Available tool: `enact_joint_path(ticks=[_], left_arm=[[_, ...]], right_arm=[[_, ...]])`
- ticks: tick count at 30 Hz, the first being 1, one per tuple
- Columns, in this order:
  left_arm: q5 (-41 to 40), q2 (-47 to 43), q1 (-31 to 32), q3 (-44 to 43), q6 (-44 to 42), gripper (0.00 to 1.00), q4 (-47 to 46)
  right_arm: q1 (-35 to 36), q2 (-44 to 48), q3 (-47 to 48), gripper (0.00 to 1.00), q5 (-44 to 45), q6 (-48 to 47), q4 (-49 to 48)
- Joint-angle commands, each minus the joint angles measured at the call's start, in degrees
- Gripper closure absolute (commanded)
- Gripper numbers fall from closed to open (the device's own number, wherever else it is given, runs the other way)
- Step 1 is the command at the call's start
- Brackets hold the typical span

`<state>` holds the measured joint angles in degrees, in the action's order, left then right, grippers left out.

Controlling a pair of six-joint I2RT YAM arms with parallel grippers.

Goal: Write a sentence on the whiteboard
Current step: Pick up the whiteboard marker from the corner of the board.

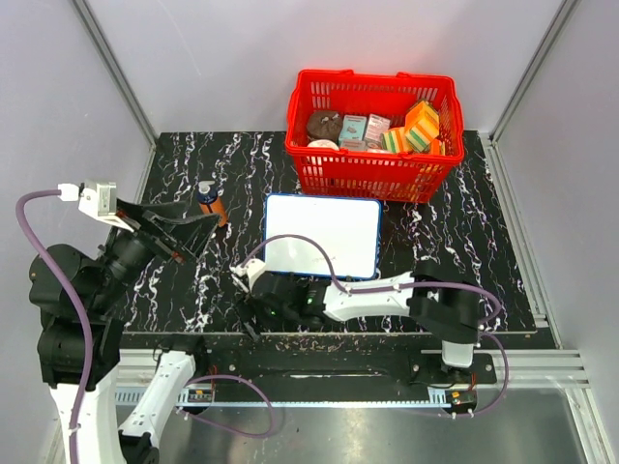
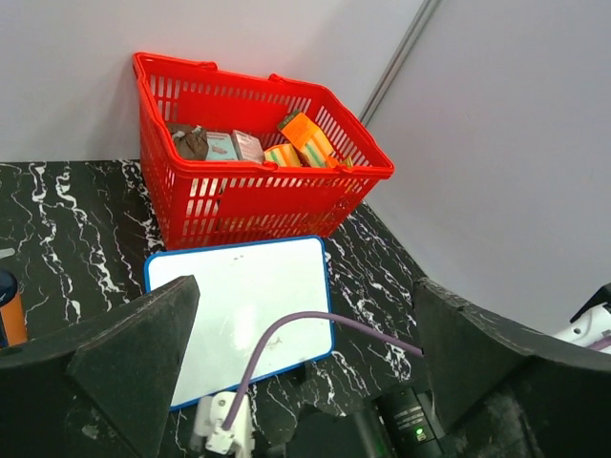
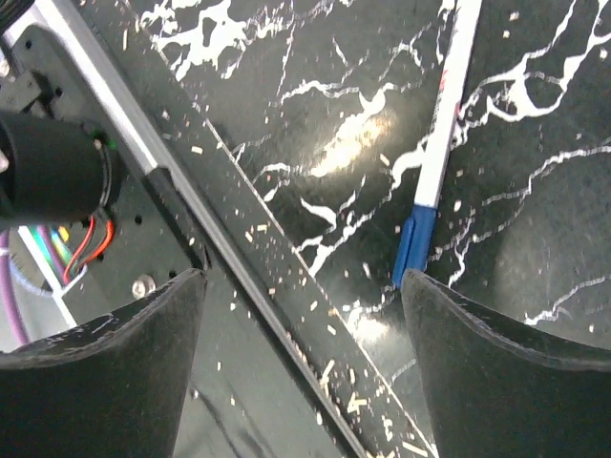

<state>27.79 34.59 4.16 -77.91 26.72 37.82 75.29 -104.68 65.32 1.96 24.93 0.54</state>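
The whiteboard (image 1: 319,235) lies flat in the middle of the table, its blue-framed face blank; no sentence shows on it. It also shows in the left wrist view (image 2: 239,305). A white marker with a blue cap (image 3: 434,162) lies on the table close to the front edge. My right gripper (image 3: 304,286) is open and empty over the table's front edge, with the marker's cap just beside its right finger (image 3: 496,363). In the top view the right gripper (image 1: 253,302) is just in front of the board's near left corner. My left gripper (image 1: 189,232) is open, empty and raised left of the board.
A red basket (image 1: 372,169) with boxes and sponges stands behind the board. An orange bottle with a white pump cap (image 1: 211,201) stands left of the board, close to the left gripper. The right arm's purple cable (image 2: 286,334) arcs over the board's near edge. A metal rail (image 3: 181,181) runs along the table front.
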Motion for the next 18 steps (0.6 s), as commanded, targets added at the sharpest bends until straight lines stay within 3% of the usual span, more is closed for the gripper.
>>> enact_joint_path(ticks=[1, 5, 10, 18], left_arm=[[2.3, -1.1, 0.0, 0.9, -0.7, 0.01, 0.7], [3.3, -1.5, 0.0, 2.3, -0.4, 0.01, 0.8], [3.5, -2.3, 0.0, 2.9, 0.1, 0.01, 0.7], [3.1, -3.1, 0.0, 4.1, 0.4, 0.01, 0.7]], right_arm=[[1.9, -4.3, 6.5, 0.14, 9.1, 0.5, 1.3], [2.1, -6.4, 9.5, 0.21, 14.4, 1.1, 3.6], [2.1, -8.5, 11.2, 0.22, 17.8, 0.2, 6.0], [2.1, -12.4, 12.2, 0.48, 16.3, 0.0, 8.0]])
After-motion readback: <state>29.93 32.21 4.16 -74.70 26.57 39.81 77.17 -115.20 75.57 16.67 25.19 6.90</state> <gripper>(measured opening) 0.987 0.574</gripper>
